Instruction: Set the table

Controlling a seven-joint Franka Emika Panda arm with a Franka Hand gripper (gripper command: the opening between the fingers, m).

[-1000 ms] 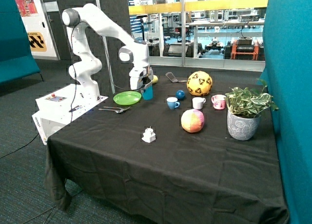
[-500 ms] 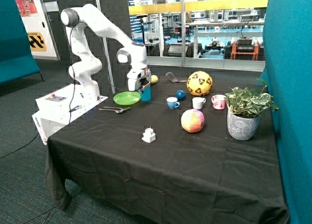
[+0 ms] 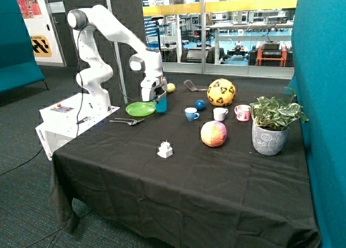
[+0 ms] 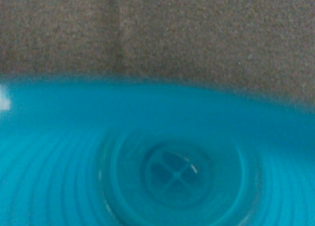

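Beside the green plate [image 3: 141,108], at the far corner of the black table [image 3: 184,178], the gripper [image 3: 160,98] sits right at a blue cup [image 3: 162,102]; wrist view is filled by the cup's inside [image 4: 172,169], ribbed walls and a cross mark at the bottom, with cloth beyond its rim; looks like the cup is grasped, but whether the gripper is clenched on it or released I cannot tell; cup looks upright, just beside the plate's edge, and whether it touches the cloth is unclear; fork and spoon [image 3: 126,121] lie on the cloth near the plate, on the side toward the table's front edge.

Progress, as a guess: plate, cutlery and cup are grouped into one place setting, so the setting seems mostly laid; cup placement looks like the step in hand, not confirmed done.

Left over: small blue cup [image 3: 191,114], white cup [image 3: 219,114] and pink mug [image 3: 243,112] stand well apart near the balls; spatula [image 3: 190,86] lies at the back; white small object [image 3: 165,149] mid-table.
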